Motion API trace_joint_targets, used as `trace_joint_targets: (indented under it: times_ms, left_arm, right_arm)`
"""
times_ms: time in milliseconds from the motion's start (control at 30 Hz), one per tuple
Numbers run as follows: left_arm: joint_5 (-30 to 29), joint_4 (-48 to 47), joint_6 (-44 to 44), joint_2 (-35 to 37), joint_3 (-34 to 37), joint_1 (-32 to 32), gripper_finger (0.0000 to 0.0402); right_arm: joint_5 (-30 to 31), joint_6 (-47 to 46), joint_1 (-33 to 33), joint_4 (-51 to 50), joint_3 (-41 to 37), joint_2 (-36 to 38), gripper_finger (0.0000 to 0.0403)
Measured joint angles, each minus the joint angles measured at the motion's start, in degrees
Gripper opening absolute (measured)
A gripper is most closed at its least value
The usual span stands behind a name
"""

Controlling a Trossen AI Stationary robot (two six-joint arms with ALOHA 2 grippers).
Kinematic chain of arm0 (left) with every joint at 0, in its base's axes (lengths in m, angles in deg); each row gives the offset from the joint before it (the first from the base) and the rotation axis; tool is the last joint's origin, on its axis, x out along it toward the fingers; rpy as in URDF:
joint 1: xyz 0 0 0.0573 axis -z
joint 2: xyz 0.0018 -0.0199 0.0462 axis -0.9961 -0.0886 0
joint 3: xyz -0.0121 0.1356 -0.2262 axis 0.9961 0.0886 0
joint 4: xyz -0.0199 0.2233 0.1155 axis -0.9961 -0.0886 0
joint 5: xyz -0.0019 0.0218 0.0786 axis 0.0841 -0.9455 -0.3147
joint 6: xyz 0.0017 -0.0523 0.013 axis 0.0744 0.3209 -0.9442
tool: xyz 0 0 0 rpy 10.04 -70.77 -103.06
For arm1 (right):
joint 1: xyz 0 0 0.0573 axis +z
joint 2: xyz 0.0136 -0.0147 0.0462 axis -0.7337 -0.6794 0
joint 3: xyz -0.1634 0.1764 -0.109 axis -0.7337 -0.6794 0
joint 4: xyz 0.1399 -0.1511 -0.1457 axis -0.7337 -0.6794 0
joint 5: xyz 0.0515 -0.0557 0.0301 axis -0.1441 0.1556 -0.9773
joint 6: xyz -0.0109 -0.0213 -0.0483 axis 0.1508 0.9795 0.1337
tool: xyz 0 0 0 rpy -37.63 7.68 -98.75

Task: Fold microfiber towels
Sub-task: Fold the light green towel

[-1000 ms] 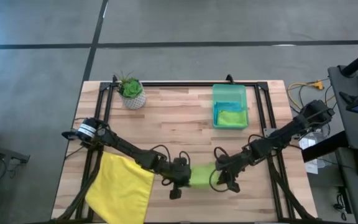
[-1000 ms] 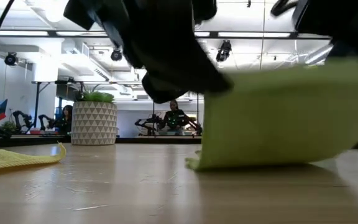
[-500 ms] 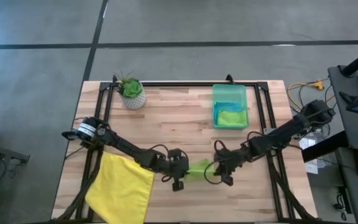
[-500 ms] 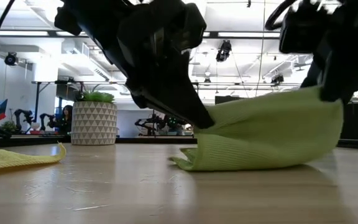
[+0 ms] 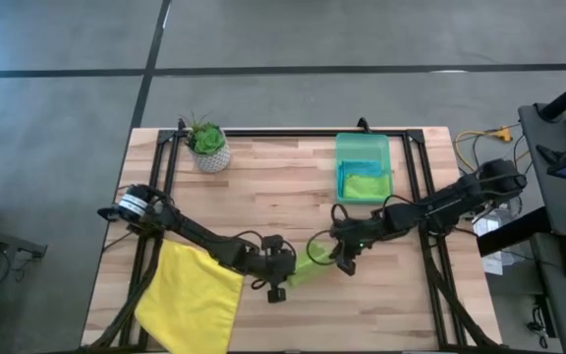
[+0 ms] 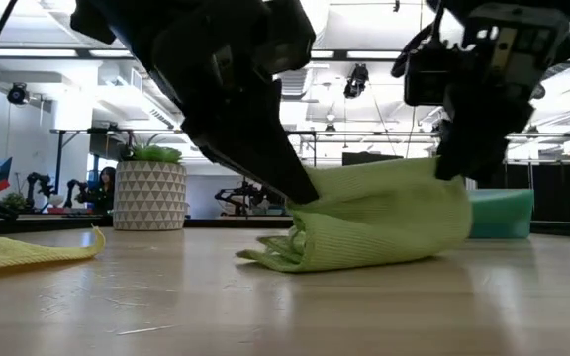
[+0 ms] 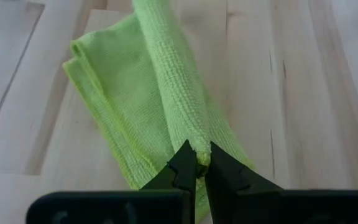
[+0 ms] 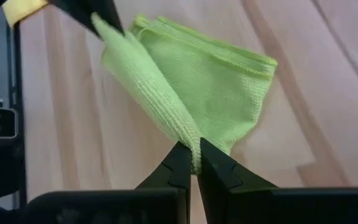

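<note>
**Two robot hands pinch one green towel at mid-counter**

While the yellow towel (image 5: pixel 193 298) lies flat at the counter's (image 5: pixel 263 187) near left corner, the left hand (image 5: pixel 285 276) and right hand (image 5: pixel 341 254) each pinch an edge of a lime green towel (image 5: pixel 312 263), fingers closed on it. It sits partly folded near the counter's middle. Another green towel (image 5: pixel 365 185) rests in the bin (image 5: pixel 363 147), far right.

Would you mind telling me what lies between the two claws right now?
The lime green towel spans between the left claw and right claw, each pinching an end; the high view shows it.
</note>
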State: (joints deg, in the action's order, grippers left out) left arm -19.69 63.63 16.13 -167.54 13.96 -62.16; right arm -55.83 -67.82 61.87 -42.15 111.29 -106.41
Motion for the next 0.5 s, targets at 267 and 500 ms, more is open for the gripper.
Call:
trace_joint_targets:
  times_ms: [267, 500]
  left_arm:
    - [2.33, -7.62, -5.38, 3.89, -0.02, 0.46, 0.0001]
    - [5.49, -16.71, -9.03, 7.71, 0.13, 0.6, 0.0]
  right_arm:
    - [-3.81, 3.8, -1.94, 0.39, 4.0, -5.91, 0.0011]
    - [-6.83, 4.02, -1.34, 1.55, 7.28, -9.93, 0.0011]
